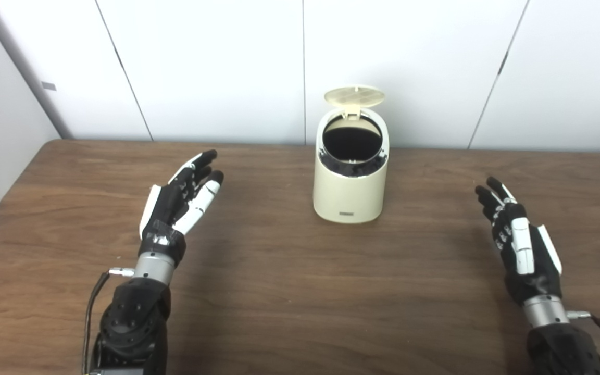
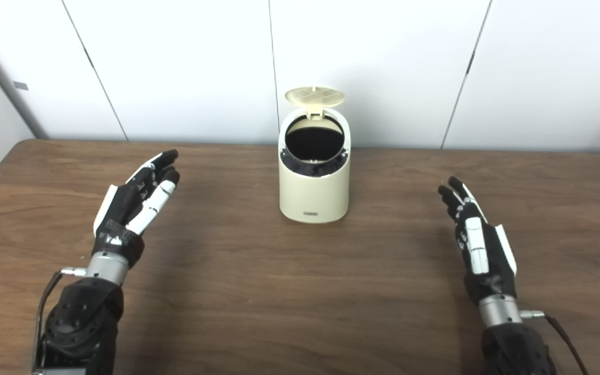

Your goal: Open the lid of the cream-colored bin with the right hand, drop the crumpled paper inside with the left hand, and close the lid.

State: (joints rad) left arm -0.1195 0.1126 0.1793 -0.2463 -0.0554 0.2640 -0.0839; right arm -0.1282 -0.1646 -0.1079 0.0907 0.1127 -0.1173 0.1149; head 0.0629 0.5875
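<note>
Cream-colored bin (image 1: 350,179): upright on wooden table (image 1: 289,291), toward the far edge, approx. centre. Lid (image 1: 354,97) is up, hinged at bin's rear, ribbed underside showing. Opening is round, interior dark; contents cannot be made out. Small dark label low on bin's front face; writing too small to read.

Crumpled paper: not seen in either view.

Left hand (image 1: 180,200): left of bin, well apart from it, held over table. Fingers partly curled, hand half open, pointing toward far edge; nothing held.

Right hand (image 1: 520,242): right of bin, well apart, somewhat nearer the camera than bin. Fingers extended, apart, empty palm turned inward toward bin.

Behind bin: white panelled wall (image 1: 216,62), dark seams between panels. Cable visible at each wrist.
</note>
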